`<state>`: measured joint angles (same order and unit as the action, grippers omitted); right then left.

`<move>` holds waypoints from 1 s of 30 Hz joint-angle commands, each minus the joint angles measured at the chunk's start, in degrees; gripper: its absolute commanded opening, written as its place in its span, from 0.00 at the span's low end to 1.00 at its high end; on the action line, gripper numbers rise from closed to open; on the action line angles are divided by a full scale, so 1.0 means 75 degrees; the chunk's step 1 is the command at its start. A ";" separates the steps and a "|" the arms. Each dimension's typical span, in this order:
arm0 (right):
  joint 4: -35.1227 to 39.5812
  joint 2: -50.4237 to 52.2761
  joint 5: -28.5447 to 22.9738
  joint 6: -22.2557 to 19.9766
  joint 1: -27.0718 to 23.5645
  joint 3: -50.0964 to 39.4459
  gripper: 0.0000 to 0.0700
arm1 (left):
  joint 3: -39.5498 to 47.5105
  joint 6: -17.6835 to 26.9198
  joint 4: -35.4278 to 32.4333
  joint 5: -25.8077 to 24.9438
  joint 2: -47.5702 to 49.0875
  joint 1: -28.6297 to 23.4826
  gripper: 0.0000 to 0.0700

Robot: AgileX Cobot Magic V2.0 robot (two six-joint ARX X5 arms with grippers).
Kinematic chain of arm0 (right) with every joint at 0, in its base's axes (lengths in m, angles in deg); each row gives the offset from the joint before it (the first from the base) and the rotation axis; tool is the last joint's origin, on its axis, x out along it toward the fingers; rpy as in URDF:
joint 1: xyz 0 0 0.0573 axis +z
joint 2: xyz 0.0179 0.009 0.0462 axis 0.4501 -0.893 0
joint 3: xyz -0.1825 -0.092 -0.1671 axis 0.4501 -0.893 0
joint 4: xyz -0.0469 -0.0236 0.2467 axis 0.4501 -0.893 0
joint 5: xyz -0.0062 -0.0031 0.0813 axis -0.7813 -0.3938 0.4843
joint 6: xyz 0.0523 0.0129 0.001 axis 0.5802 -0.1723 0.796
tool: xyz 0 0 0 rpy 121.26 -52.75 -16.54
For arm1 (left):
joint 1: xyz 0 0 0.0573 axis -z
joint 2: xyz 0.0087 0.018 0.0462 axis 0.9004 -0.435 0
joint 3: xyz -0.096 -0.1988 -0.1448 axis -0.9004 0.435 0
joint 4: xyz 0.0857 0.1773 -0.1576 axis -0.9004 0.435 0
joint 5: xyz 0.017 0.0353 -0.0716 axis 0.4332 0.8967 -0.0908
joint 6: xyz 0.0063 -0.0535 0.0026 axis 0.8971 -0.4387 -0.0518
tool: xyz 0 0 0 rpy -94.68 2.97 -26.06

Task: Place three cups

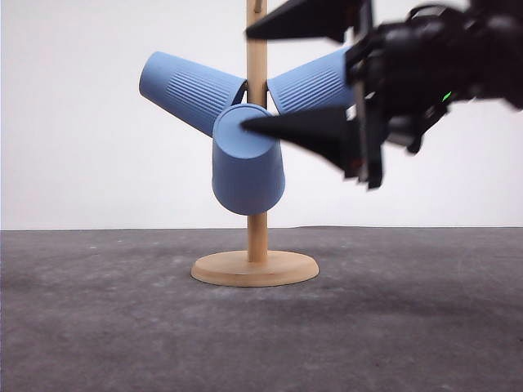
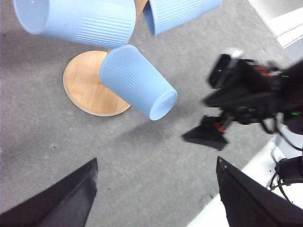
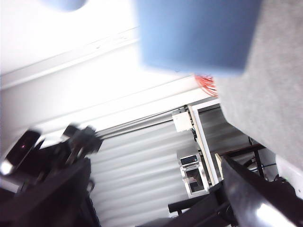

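Three cups are hung on a wooden stand [image 1: 257, 237] set on a grey table [image 1: 98, 327]. From the pole, the left cup [image 1: 189, 88] is angled toward 10 o'clock, the right cup [image 1: 315, 82] toward 2 o'clock, and the front cup [image 1: 248, 163] is pointed at the camera. The right gripper [image 1: 270, 77] is seen just off the outer end of the front cup, fingers spread, nothing held. The left gripper [image 2: 156, 189] is likewise spread wide and empty, above the table.

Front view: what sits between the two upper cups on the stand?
The wooden post rises between the left cup and right cup; the third cup hangs just below.
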<state>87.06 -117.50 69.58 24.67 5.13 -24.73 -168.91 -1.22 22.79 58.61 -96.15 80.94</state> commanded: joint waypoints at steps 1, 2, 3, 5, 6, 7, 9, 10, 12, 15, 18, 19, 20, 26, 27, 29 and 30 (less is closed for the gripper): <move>0.0004 0.0592 0.0011 -0.0664 0.0024 0.0003 0.69 | -0.0189 0.0000 -0.0052 -0.0015 -0.0029 0.0015 0.68; -0.0099 0.0853 0.0018 -0.0820 0.0023 0.0004 0.66 | -0.0189 0.0000 -0.0053 -0.0015 -0.0029 0.0015 0.68; -0.0212 0.1106 0.0017 -0.0962 0.0023 0.0008 0.65 | -0.0189 0.0000 -0.0053 -0.0015 -0.0029 0.0015 0.68; -0.0560 0.1644 0.0015 -0.1436 0.0016 0.0015 0.64 | -0.0189 0.0000 -0.0056 -0.0013 -0.0029 0.0015 0.68; -0.0821 0.1933 0.0017 -0.1752 0.0007 0.0018 0.64 | -0.0189 0.0000 -0.0056 -0.0012 -0.0029 0.0015 0.68; -0.1201 0.2203 0.0019 -0.2128 -0.0015 0.0032 0.64 | -0.0189 0.0000 -0.0058 -0.0012 -0.0029 0.0015 0.68; -0.2391 0.2810 0.0016 -0.3175 -0.0114 0.0127 0.61 | -0.0189 0.0000 -0.0062 -0.0012 -0.0029 0.0015 0.68; -0.3244 0.3129 0.0004 -0.3870 -0.0188 0.0228 0.59 | -0.0189 0.0000 -0.0062 -0.0012 -0.0029 0.0015 0.68; -0.5156 0.3679 -0.0093 -0.5404 -0.0342 0.0532 0.57 | -0.0189 -0.0019 -0.0059 -0.0012 -0.0029 0.0015 0.68; -0.8606 0.4275 -0.0795 -0.8339 -0.0604 0.1373 0.57 | -0.0189 -0.0058 -0.0059 -0.0012 -0.0029 0.0015 0.68; -1.1636 0.4425 -0.2251 -1.1221 -0.0868 0.2495 0.57 | -0.0189 -0.0058 -0.0062 -0.0012 -0.0029 0.0015 0.68; -1.2403 0.4404 -0.2880 -1.2075 -0.0949 0.2876 0.57 | -0.0189 -0.0058 -0.0062 -0.0012 -0.0029 0.0015 0.68; -1.2996 0.4375 -0.3470 -1.2804 -0.1018 0.3210 0.57 | -0.0189 -0.0057 -0.0062 -0.0012 -0.0029 0.0015 0.68; -1.4158 0.4305 -0.6012 -1.5438 -0.1363 0.4410 0.57 | -0.0189 0.0051 -0.0249 0.0035 -0.0017 0.0003 0.67; -1.4155 0.4315 -0.6145 -1.5604 -0.1423 0.4490 0.57 | -0.0188 0.0066 -0.0389 0.0059 0.0001 -0.0024 0.66; -1.4139 0.4372 -0.6265 -1.5797 -0.1562 0.4572 0.57 | -0.0172 0.0210 -0.0741 0.0079 0.0080 -0.0122 0.60; -1.4128 0.4405 -0.6266 -1.5828 -0.1627 0.4571 0.57 | -0.0158 0.0261 -0.0898 0.0096 0.0132 -0.0182 0.56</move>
<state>-18.91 -84.21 22.86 -89.08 -7.02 8.99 -168.91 -0.79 17.37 59.11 -95.56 79.74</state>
